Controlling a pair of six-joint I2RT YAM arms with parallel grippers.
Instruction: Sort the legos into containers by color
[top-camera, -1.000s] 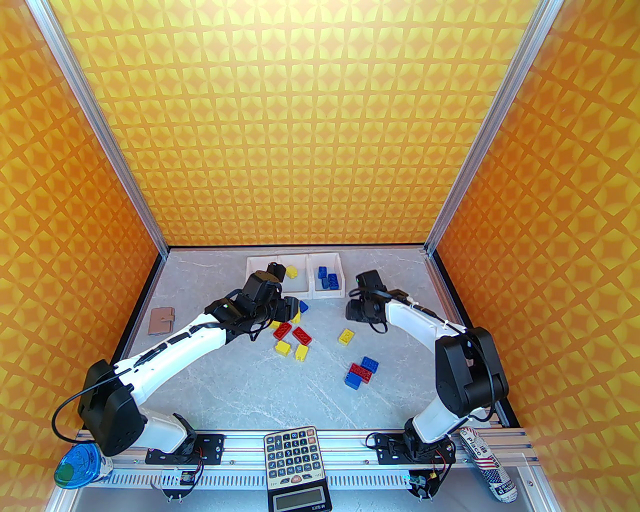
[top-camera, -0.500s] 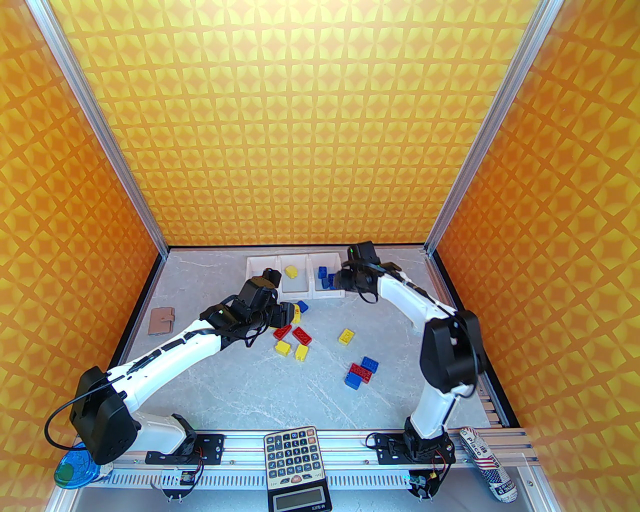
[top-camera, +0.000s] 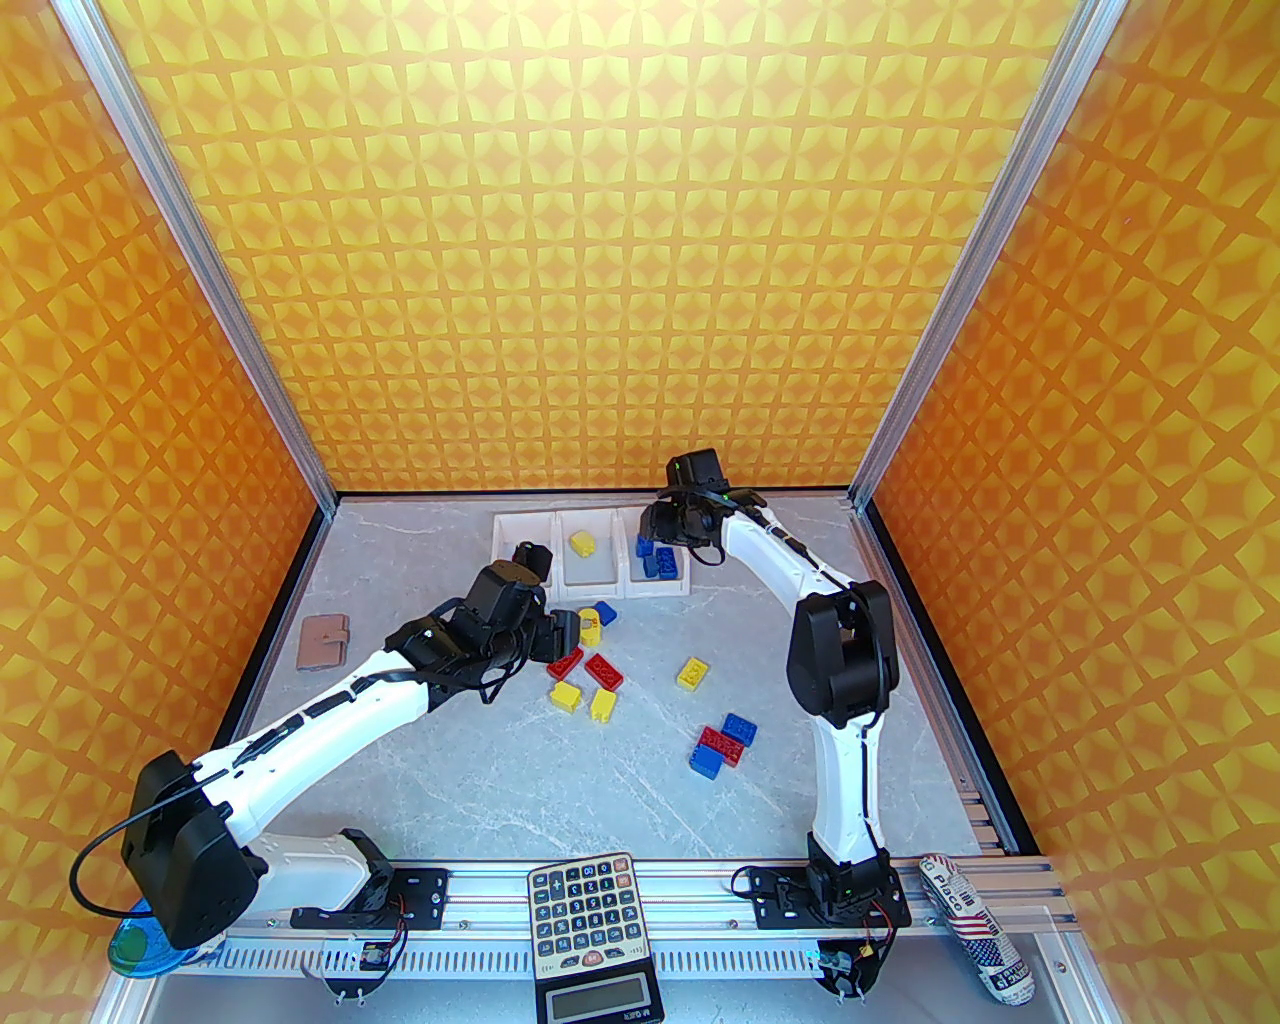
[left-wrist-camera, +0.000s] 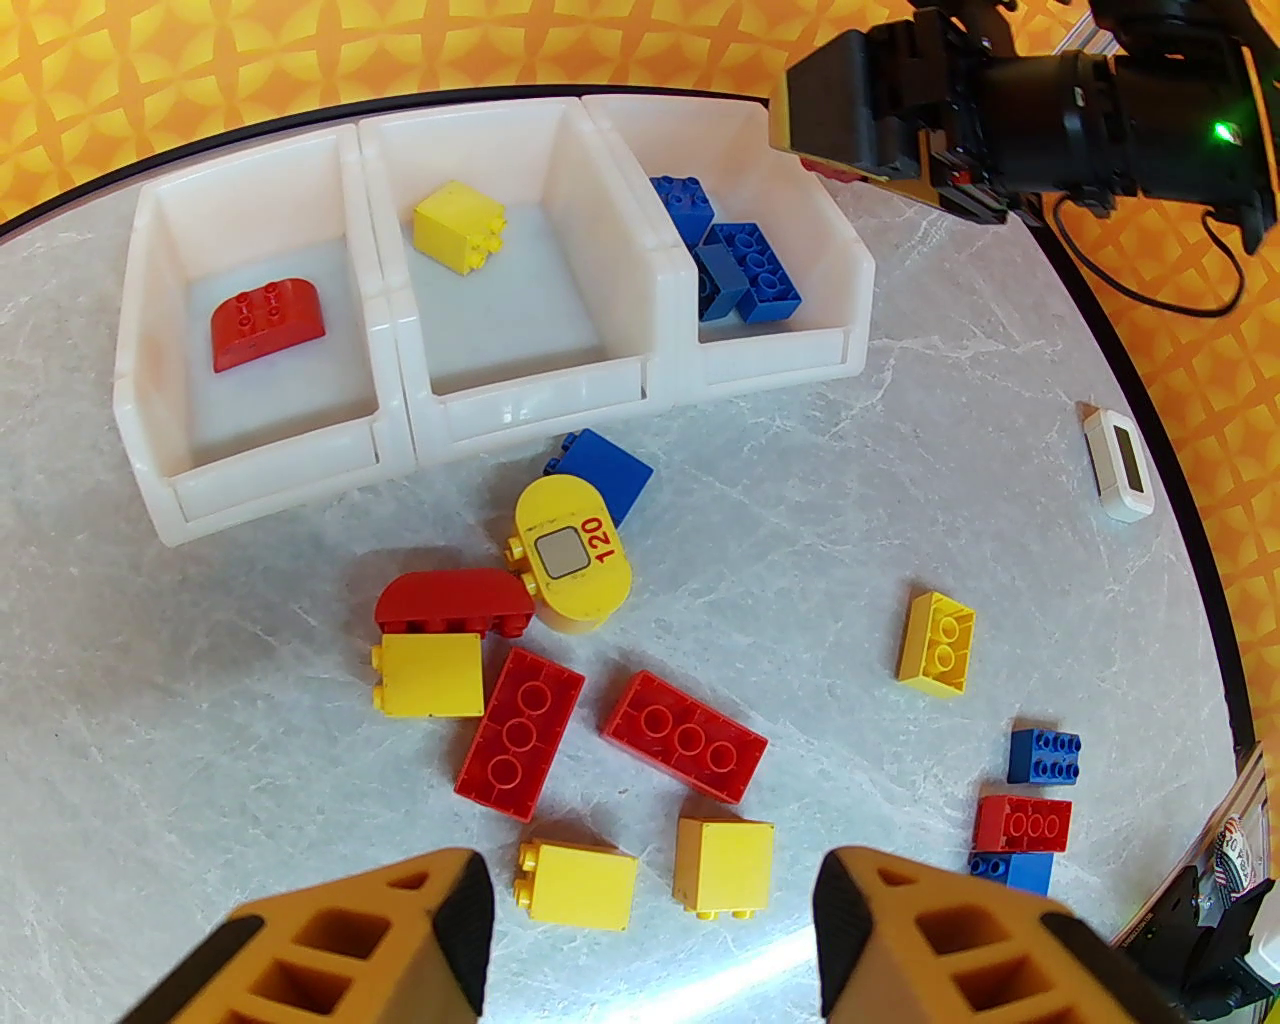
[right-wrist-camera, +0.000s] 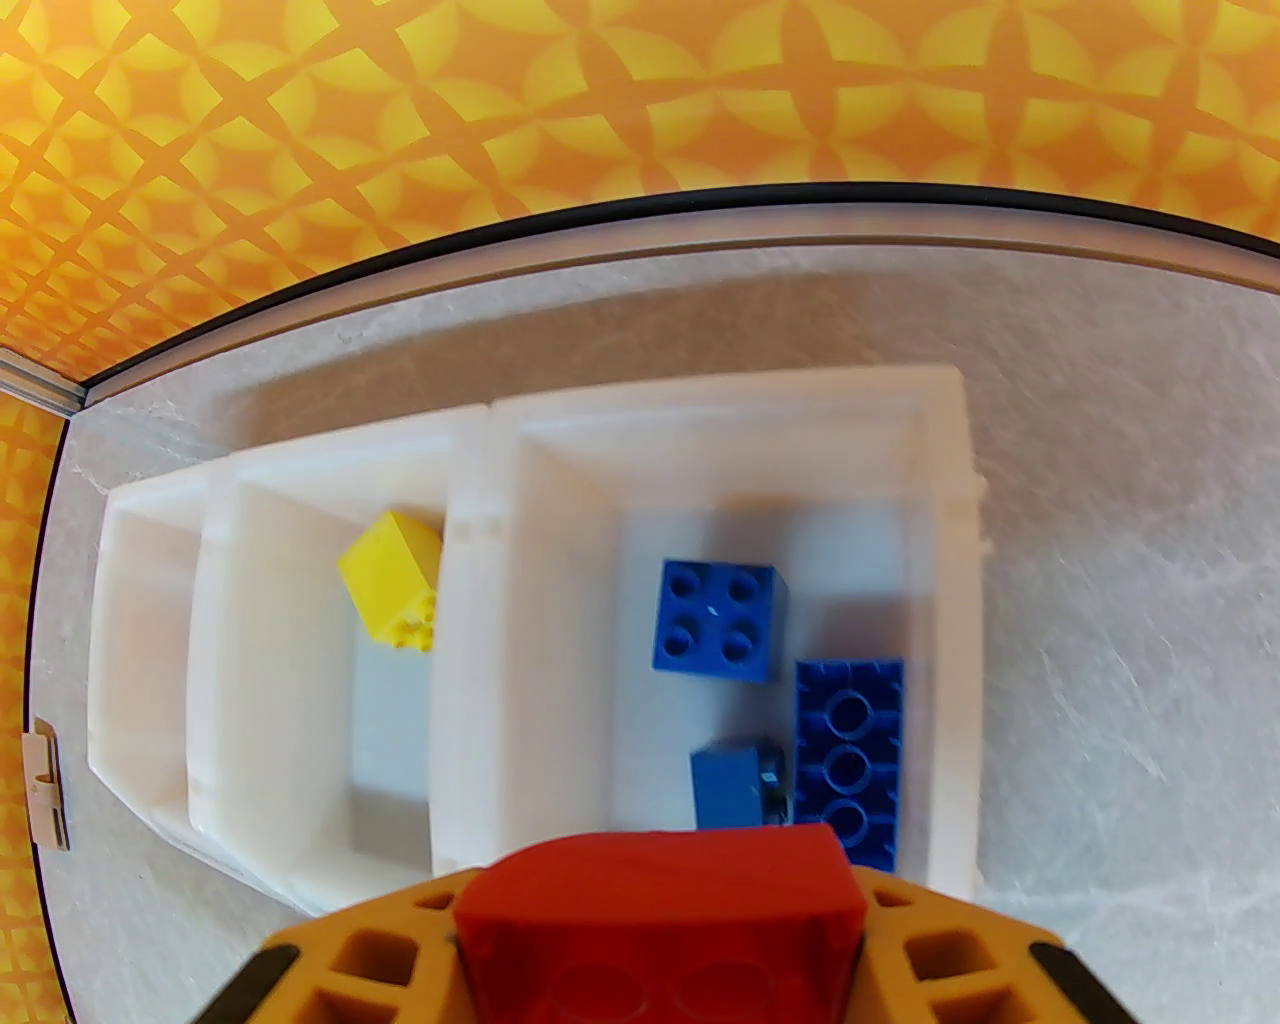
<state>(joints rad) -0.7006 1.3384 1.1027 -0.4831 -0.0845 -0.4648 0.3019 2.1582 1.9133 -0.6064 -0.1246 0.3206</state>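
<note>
Three joined white containers (left-wrist-camera: 378, 300) stand at the back of the table, also seen from above (top-camera: 600, 588). The left one holds a red lego (left-wrist-camera: 265, 322), the middle a yellow lego (left-wrist-camera: 460, 225), the right several blue legos (right-wrist-camera: 715, 620). My right gripper (right-wrist-camera: 660, 965) is shut on a red lego (right-wrist-camera: 655, 890) and hovers over the right container (top-camera: 655, 525). My left gripper (left-wrist-camera: 650, 930) is open above loose legos: red (left-wrist-camera: 520, 732), yellow (left-wrist-camera: 724, 865), blue (left-wrist-camera: 600, 475). From above it sits just left of that pile (top-camera: 578, 630).
More legos lie toward the right: yellow (top-camera: 692, 673), and a blue-and-red cluster (top-camera: 722, 745). A small white device (left-wrist-camera: 1120, 462) lies near the right wall. A brown wallet (top-camera: 323, 641) lies at the left. A calculator (top-camera: 587, 915) rests on the front rail.
My right arm has swung up and left with the red lego, from right of the containers to over the right one. My left arm has drawn back slightly from the left container.
</note>
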